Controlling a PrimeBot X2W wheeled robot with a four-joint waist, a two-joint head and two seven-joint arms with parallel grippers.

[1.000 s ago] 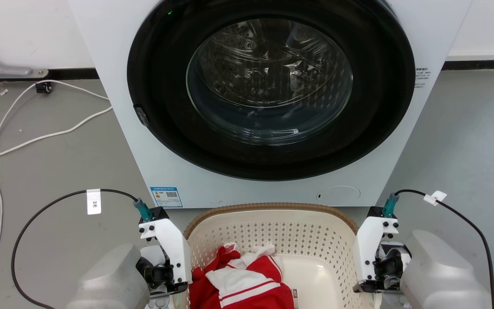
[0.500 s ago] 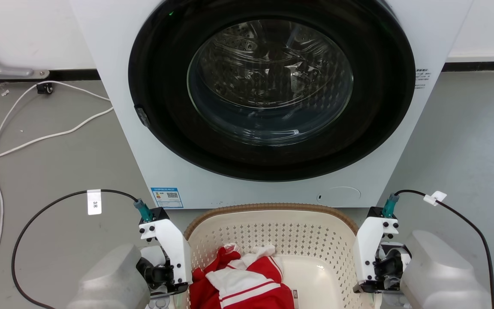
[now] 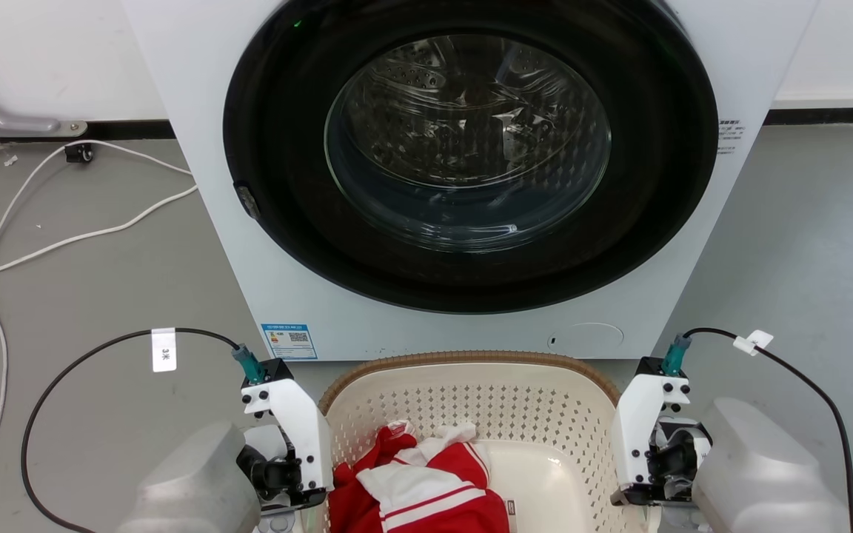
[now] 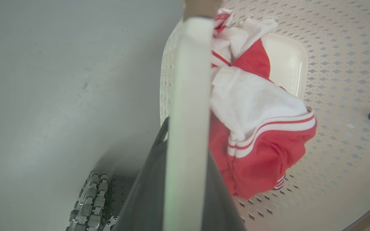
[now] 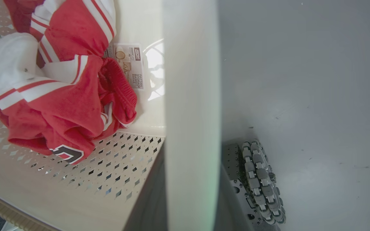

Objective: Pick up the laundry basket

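On my left gripper [image 4: 186, 138] the jaws are clamped on the basket's [image 3: 515, 414] left handle [image 4: 188, 80]. The right gripper [image 5: 191, 157] grips the right handle [image 5: 191, 80] the same way. Over the last second only the whole head picture slid slightly, so the camera moved. The basket holds its place just in front of the washer [image 3: 463, 170], so I judge the lift barely begun. The handles hide much of the jaws, and I can't tell whether the base has left the floor [image 3: 101, 259]
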